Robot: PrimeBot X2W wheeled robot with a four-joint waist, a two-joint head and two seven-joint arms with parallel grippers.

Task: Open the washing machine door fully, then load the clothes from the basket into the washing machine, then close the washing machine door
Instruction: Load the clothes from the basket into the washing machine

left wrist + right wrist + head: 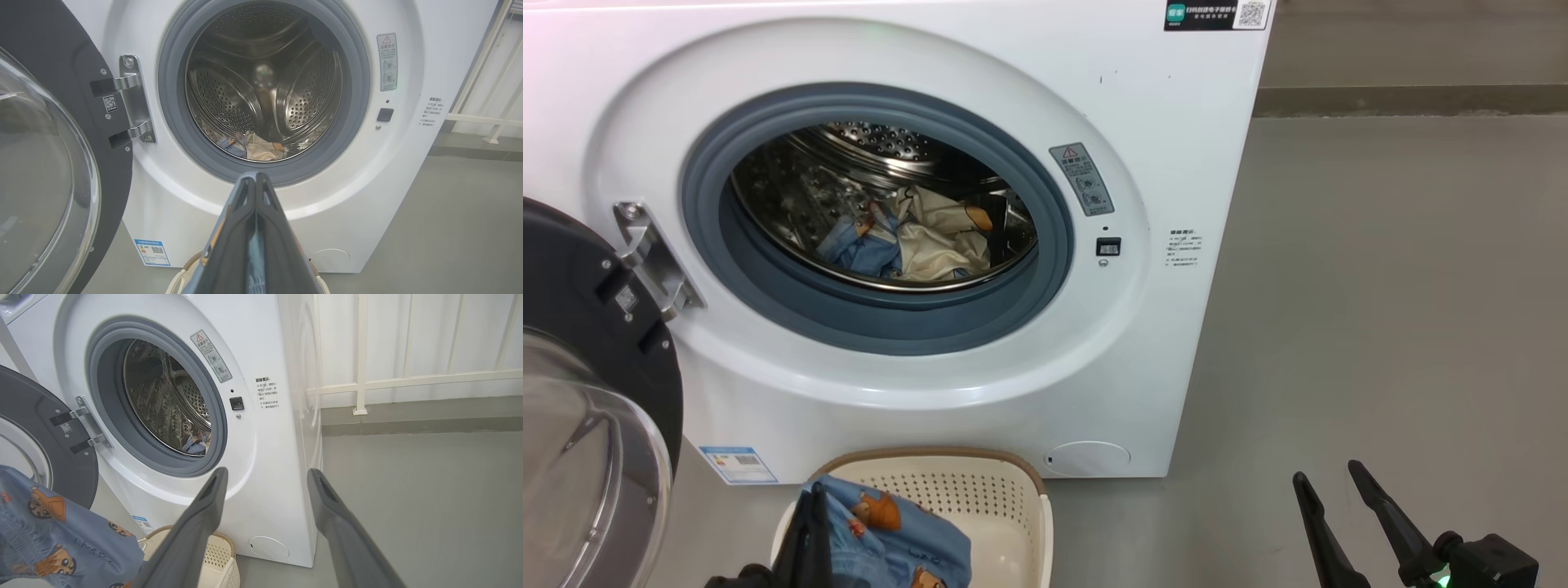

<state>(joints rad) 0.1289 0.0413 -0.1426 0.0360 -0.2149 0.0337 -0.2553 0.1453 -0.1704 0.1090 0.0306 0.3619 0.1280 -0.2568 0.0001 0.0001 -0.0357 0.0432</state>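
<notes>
Hanging from the left pincer [809, 523] at the lower left of the head view, the light-blue garment [890, 535] with orange figures drapes over the near end of the basket [1005, 490]. In the left wrist view the two fingers [233, 228] are pressed together with a strip of blue fabric pinched between them.

Assessment: the cloth is light, soft and limp. Expect it to sag, swing and trail below the grip, and a thin fold may slip free if you move sharply. You appear to hold it by a bunched fold. Whether its lower part rests in the basket cannot be told. A thick gather is the sounder place to hold.

Beyond the basket, the washing machine [1176, 122] occupies the upper left and centre of the head view. A blue and cream cloth [931, 237] lies low in the drum [882, 147]. The grey gasket [882, 318] rings the opening, so a trailing hem could catch there.

The washing machine door [572, 269] stands swung open at the left edge, off the opening. The right pincer [1327, 474] sits at the lower right above the floor [1380, 327], fingers spread and holding nothing.
</notes>
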